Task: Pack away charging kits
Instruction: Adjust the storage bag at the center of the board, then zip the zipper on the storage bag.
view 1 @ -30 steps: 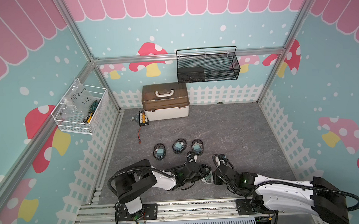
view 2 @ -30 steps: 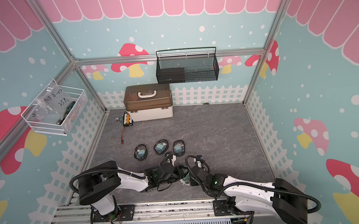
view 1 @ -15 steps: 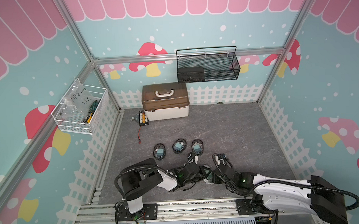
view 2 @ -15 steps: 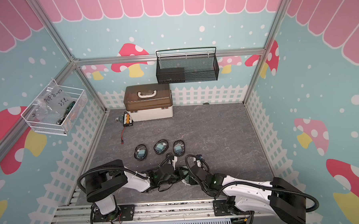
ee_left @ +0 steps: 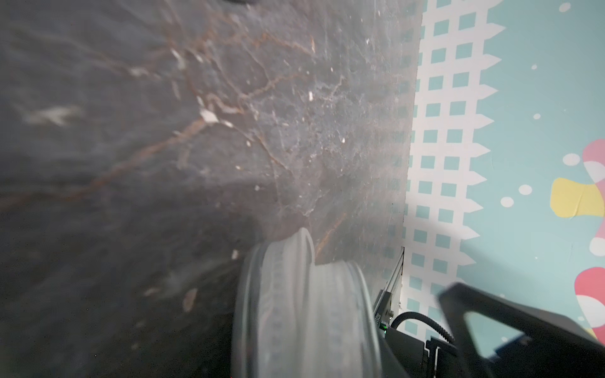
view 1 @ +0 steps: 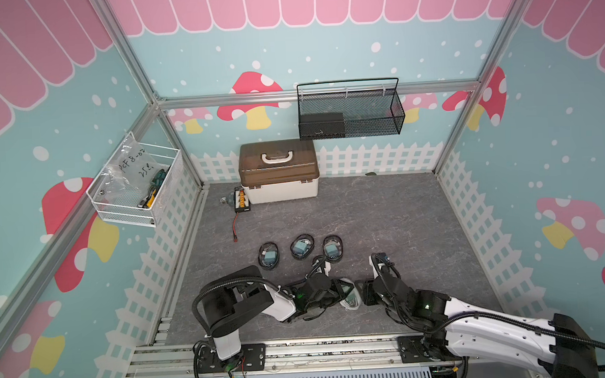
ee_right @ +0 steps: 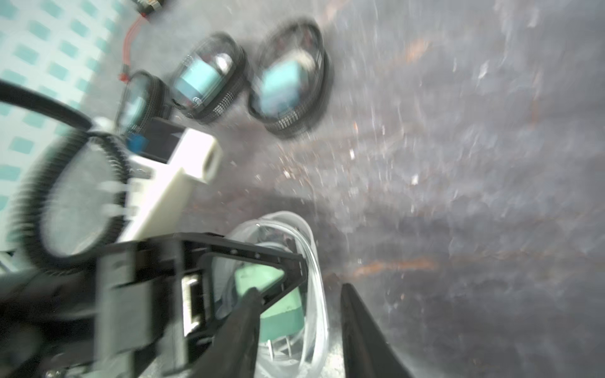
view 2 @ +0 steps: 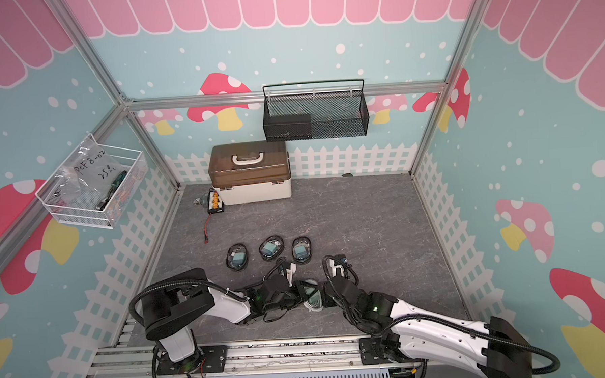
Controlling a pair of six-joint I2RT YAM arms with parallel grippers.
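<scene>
Three black-rimmed charging kits (view 1: 269, 256) (view 1: 302, 247) (view 1: 333, 249) lie in a row mid-floor, a teal adapter inside each; the right wrist view shows them too (ee_right: 291, 85). A white-rimmed clear pouch (view 1: 351, 300) (view 2: 313, 300) stands on edge near the front, between both arms. My left gripper (view 1: 340, 293) (view 2: 304, 291) is shut on it; the left wrist view shows the pouch (ee_left: 304, 311) edge-on, fingers hidden. Inside sits a teal adapter (ee_right: 281, 311). My right gripper (ee_right: 298, 288) (view 1: 363, 292) is open, its fingers either side of the pouch's rim.
A brown-lidded white box (view 1: 279, 177) stands at the back wall, with a black board with yellow connectors (view 1: 242, 199) and a red wire beside it. A black mesh basket (view 1: 348, 110) and a white wire basket (view 1: 136, 190) hang on the walls. A metal rail (view 1: 301, 348) runs along the front.
My right gripper has gone from shut to open beside the pouch. My left gripper narrowed onto the pouch and stayed there. Both arms shifted only slightly.
</scene>
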